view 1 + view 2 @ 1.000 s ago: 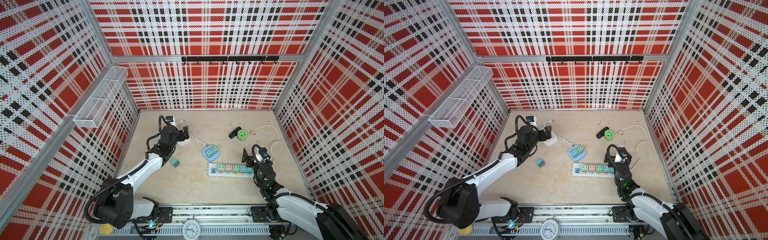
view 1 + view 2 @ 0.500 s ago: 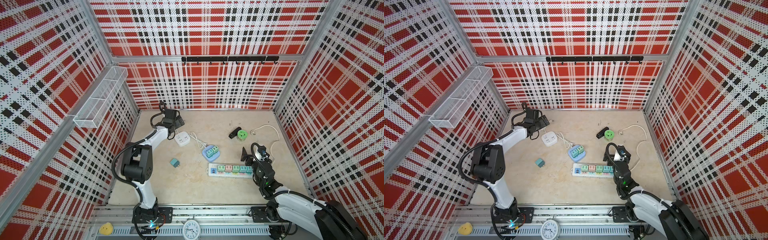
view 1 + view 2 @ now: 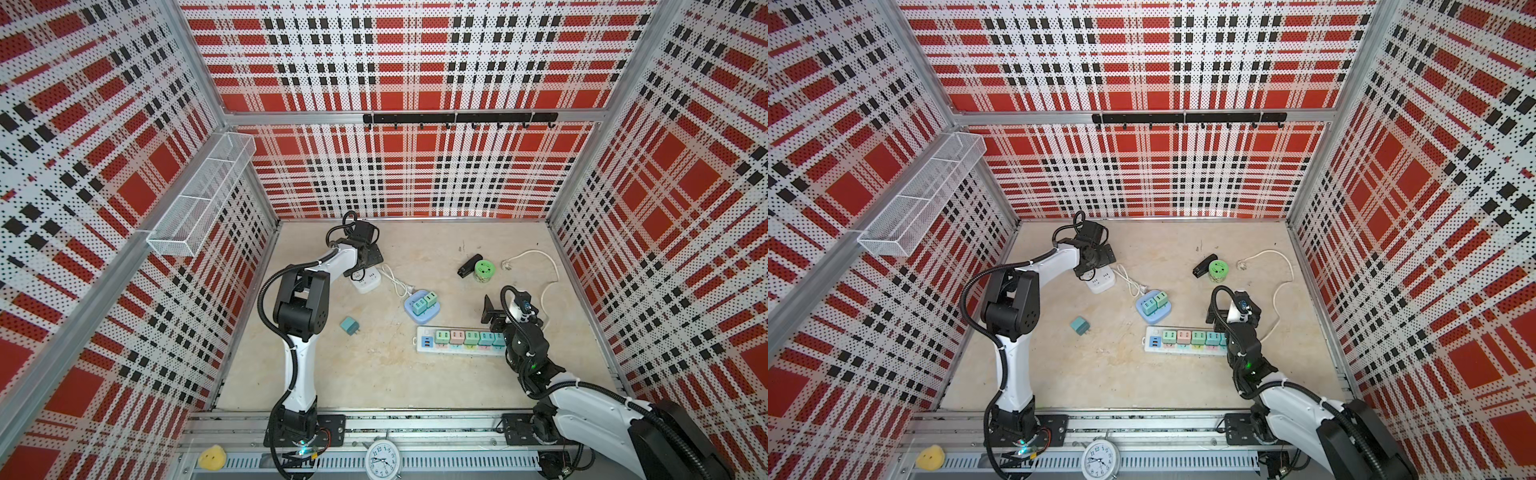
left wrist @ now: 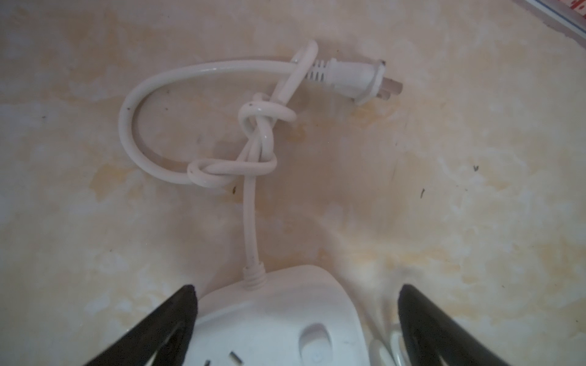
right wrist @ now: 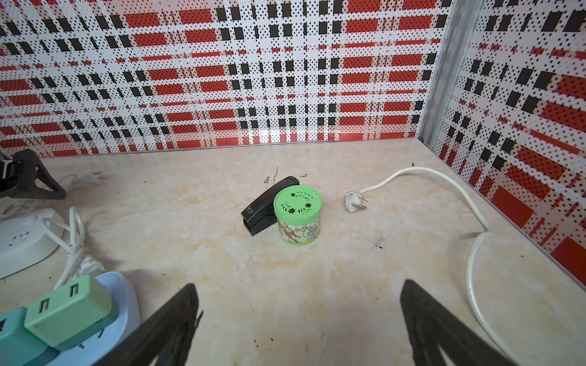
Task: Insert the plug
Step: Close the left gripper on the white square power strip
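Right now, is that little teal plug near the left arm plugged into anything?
No, the teal plug lies loose on the table, touching nothing else.

Red plaid perforated walls (image 3: pixel 415 62), beige marbled floor (image 3: pixel 374 374), wire shelf (image 3: pixel 203 195)

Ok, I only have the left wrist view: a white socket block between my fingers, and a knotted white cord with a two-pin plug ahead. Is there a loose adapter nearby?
Observer: Yes. A small teal cube adapter lies loose, apart from your white socket block, below and left of it in both top views.
Operator: Is the long strip free?
Observer: The long white power strip shows a row of pastel adapters plugged in. Its right end is hidden behind the right arm.
Operator: What's the right gripper doing?
Observer: The right gripper is open and empty, above the table by that strip.
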You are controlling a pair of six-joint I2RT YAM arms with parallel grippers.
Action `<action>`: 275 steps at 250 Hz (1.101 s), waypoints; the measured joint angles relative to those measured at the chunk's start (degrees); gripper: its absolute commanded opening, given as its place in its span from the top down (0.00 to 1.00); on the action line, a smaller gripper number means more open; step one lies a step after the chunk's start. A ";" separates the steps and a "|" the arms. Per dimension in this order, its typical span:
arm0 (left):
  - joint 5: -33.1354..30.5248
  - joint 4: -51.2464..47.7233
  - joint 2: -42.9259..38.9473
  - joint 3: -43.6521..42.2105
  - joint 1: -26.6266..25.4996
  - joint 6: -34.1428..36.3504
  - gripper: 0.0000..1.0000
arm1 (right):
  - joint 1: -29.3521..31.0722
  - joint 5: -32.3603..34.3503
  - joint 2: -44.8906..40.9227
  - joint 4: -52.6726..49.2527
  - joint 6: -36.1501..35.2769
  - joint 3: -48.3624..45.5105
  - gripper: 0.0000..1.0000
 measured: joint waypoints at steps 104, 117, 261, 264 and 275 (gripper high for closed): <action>-2.97 -5.20 0.15 0.09 -0.72 -1.99 0.01 | 0.00 -0.24 0.17 -0.15 0.02 0.35 0.00; -3.04 -4.81 0.07 -0.28 -0.81 -2.25 0.01 | 0.00 -0.24 0.07 -0.15 0.02 0.35 0.00; -7.98 -3.63 -1.60 -3.50 -9.22 -1.09 0.01 | 0.00 -0.44 -1.81 -0.44 0.07 0.33 0.00; -8.02 -3.54 -1.73 -3.69 -9.38 -1.09 0.01 | 0.00 -0.44 -1.81 -0.44 0.07 0.33 0.00; -8.13 -3.21 -2.32 -4.68 -9.64 -1.09 0.00 | 0.00 -0.44 -1.81 -0.44 0.07 0.33 0.00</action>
